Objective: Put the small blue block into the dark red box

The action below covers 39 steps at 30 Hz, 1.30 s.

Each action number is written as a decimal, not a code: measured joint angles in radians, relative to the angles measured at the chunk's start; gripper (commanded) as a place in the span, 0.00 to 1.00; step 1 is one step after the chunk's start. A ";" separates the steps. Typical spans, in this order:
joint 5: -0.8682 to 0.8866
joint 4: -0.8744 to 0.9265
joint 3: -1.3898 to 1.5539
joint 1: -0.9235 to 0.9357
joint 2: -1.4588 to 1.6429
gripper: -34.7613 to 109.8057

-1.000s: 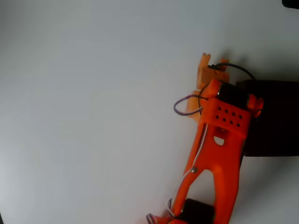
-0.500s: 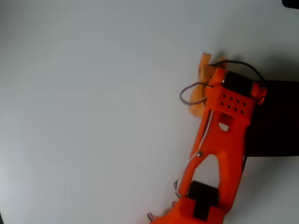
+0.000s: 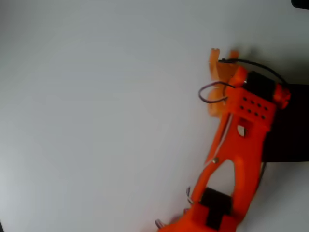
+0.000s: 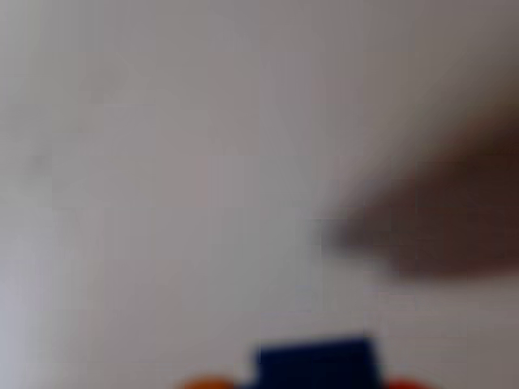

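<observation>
Now the arm swings toward the box, block in its grip.

Overhead view: against the earlier frames the orange arm (image 3: pixel 241 145) has shifted right and up the picture, so the gripper (image 3: pixel 219 65) sits just beside the dark red box (image 3: pixel 289 130) at the right edge, not over it. My read: the carry is nearly done, the drop not yet. The box is cut off by the frame, its near side under the arm.
Wrist view: badly blurred. The small blue block (image 4: pixel 316 363) sits at the bottom edge between orange fingertips (image 4: pixel 199 382), so the pincer looks clamped on it. A dark smear at right is probably the box corner.
</observation>
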 measured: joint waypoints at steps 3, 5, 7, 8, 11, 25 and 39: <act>-0.106 0.021 -0.018 0.075 0.104 0.24; -0.173 0.028 -0.028 0.114 0.161 0.24; -0.242 0.034 -0.029 0.149 0.202 0.24; -0.270 0.037 -0.029 0.169 0.212 0.24; -0.347 0.028 -0.032 0.236 0.216 0.24; -0.492 0.031 -0.255 0.342 -0.080 0.38; -0.701 0.126 0.054 0.238 0.416 0.30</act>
